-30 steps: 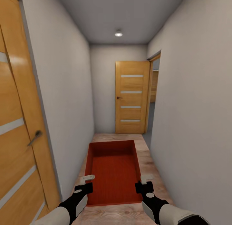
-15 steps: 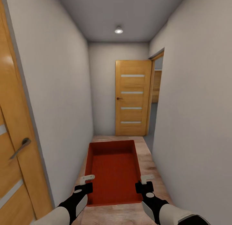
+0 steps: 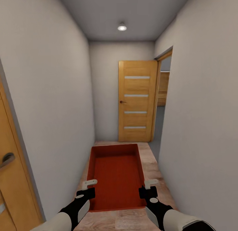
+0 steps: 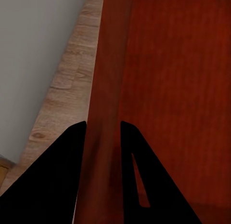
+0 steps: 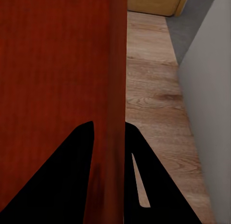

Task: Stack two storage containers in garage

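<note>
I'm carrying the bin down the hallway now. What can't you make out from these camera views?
- Head view: only one storage container shows; whether a second sits nested inside cannot be told.
- Head view: the room past the open doorway is hidden by the right wall.
- Both wrist views: the bin's walls cover the inner faces of the left gripper and right gripper.
- Head view: the near left door is cut off by the edge.

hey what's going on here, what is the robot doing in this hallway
The robot is carrying an orange-red storage bin down a narrow hallway with white walls and a wood plank floor. Each arm grips one long side wall: the left gripper and the right gripper both have their fingers closed on the rim, as the wrist views show. The bin looks empty. Ahead stands an open wooden door beside a doorway on the right, and another wooden door sits close on the left.
</note>
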You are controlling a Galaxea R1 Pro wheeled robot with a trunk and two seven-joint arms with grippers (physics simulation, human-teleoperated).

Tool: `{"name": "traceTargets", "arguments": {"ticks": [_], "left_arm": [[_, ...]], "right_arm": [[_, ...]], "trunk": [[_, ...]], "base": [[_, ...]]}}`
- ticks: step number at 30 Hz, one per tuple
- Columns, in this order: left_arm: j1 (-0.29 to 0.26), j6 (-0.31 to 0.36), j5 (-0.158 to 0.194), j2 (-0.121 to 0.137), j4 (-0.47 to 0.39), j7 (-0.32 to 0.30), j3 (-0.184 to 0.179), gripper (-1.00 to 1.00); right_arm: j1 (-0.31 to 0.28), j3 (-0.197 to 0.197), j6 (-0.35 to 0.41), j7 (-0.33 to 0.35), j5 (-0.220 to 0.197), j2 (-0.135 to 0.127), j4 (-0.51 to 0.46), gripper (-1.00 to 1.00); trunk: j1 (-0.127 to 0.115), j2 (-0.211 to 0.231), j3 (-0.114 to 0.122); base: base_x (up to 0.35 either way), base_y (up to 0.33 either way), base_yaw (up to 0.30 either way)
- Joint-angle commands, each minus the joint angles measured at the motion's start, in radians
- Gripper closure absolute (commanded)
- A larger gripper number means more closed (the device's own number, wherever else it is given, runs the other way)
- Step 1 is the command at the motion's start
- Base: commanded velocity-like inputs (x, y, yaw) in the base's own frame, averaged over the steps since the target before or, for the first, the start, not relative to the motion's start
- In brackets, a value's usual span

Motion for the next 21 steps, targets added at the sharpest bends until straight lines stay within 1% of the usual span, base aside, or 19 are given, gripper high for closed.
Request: {"name": "traceTargets", "arguments": {"ticks": [1,21], "left_arm": [[0.0,-0.018,0.003,0.061,-0.004,-0.067,-0.013,1.0],[0.0,-0.018,0.003,0.061,-0.002,-0.067,-0.013,1.0]], "right_arm": [[-0.001,-0.081,0.001,0.005,-0.003,0.001,0.003,1.0],[-0.002,-0.081,0.0,0.005,-0.003,0.001,0.003,1.0]], "trunk": [[0.001,-0.001,-0.002],[0.001,-0.001,-0.002]], "base": [[0.332,0.0,0.0],[0.332,0.0,0.0]]}}
